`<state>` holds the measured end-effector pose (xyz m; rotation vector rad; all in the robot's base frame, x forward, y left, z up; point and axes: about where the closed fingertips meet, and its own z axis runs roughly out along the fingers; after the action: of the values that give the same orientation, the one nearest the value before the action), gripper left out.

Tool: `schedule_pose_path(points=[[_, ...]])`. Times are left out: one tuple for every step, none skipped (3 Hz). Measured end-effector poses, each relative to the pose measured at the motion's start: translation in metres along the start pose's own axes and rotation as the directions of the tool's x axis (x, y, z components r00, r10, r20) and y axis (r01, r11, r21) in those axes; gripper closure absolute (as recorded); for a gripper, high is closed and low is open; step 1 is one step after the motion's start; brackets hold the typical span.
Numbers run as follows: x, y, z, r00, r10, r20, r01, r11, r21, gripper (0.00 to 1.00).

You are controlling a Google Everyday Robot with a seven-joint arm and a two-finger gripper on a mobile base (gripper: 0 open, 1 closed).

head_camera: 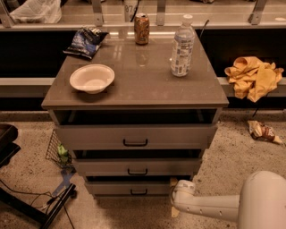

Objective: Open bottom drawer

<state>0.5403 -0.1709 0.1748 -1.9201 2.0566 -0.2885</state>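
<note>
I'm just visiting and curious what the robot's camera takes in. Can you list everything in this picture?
Cabinet: one, grey-brown, centre.
Drawers: three, grey with black handles, stacked; the bottom drawer is lowest.
Bowl: one, white, cabinet top, front left.
Can: one, brown, top, back.
Water bottle: one, clear, top, right, upright.
Snack bag: one, dark blue, top, back left.
Cloth: one, yellow, ledge at right.
Wrapper: one, brownish, floor at right.
Plastic bag: one, white, far left, back.
Wire basket: one, floor left of cabinet.
Arm: one, white, lower right.
Hand: one, white, beside the bottom drawer's right end.
</note>
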Motion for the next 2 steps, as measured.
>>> schedule_pose_path(points=[[-0.0061, 0.0033, 0.0087, 1.000, -0.017, -0.004, 0.017, 0.9996, -0.024, 0.13], [-0.0064, 0.0042, 0.0093, 1.000, -0.017, -0.004, 0.017, 0.9995, -0.025, 0.37]])
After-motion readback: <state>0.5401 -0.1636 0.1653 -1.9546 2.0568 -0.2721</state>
